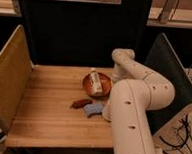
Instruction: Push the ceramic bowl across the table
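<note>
In the camera view, the table fills the middle of the scene, its pale wooden planks bounded by a tan panel on the left, a dark panel at the far side and another dark panel on the right. The ceramic bowl sits on the right part of the table, toward the far edge, reddish-brown and glossy. The gripper reaches to the bowl from the right, its tip mostly hidden at the bowl's right rim; whether it touches the bowl cannot be told. The white arm bends from the near right corner up and around to the bowl. Just near of the bowl lie a small dark-red flat piece and, beside it on the right, a small blue object, next to the arm's body.
</note>
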You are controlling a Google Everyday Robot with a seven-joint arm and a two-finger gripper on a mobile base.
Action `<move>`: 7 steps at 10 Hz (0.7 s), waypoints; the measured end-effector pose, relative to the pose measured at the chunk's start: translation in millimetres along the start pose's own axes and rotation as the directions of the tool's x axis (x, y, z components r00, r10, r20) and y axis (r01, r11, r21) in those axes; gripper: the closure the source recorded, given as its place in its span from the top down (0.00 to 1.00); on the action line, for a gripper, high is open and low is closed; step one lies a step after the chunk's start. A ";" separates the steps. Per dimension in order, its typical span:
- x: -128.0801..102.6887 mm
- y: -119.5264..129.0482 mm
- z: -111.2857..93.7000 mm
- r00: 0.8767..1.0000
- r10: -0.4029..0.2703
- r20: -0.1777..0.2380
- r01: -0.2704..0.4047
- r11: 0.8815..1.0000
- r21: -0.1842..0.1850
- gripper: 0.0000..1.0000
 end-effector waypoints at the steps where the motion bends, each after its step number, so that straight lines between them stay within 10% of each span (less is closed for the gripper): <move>1: 4.3 10.9 5.5 0.999 -0.026 -0.020 0.026 1.000 -0.004 0.00; 7: -10.3 67.7 12.8 0.981 -0.189 -0.033 0.191 0.980 0.060 0.00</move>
